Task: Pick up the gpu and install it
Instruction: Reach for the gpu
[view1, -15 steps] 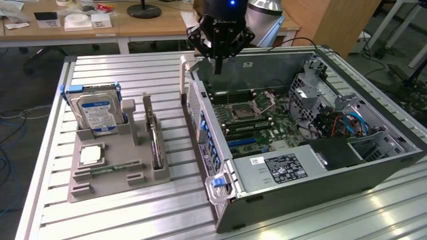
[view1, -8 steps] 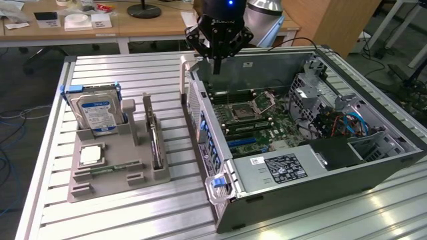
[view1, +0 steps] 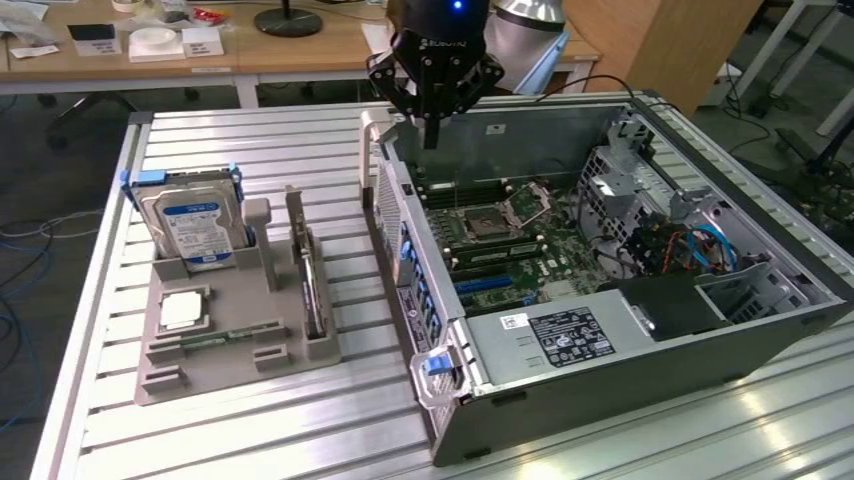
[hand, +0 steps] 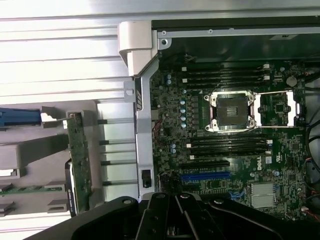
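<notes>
The gpu (view1: 310, 285) is a thin dark card standing on edge in a slot of the grey holder (view1: 227, 375), at the exterior view's left of the open computer case (view1: 747, 340). In the wrist view the gpu (hand: 79, 165) shows its greenish-brown edge. My gripper (view1: 430, 138) hangs above the far rim of the case, well apart from the card, fingers shut together and holding nothing. The wrist view has the black gripper (hand: 175, 215) over the motherboard (hand: 225, 125), close to its blue slot (hand: 205, 176).
The holder also carries a silver hard drive (view1: 198, 228) with a blue-white label, a square chip (view1: 184, 310) and a narrow green memory stick (view1: 220, 338). Cables and drive bays (view1: 681, 240) fill the case's right side. A wooden desk (view1: 200, 55) stands beyond the slatted metal table (view1: 240, 150).
</notes>
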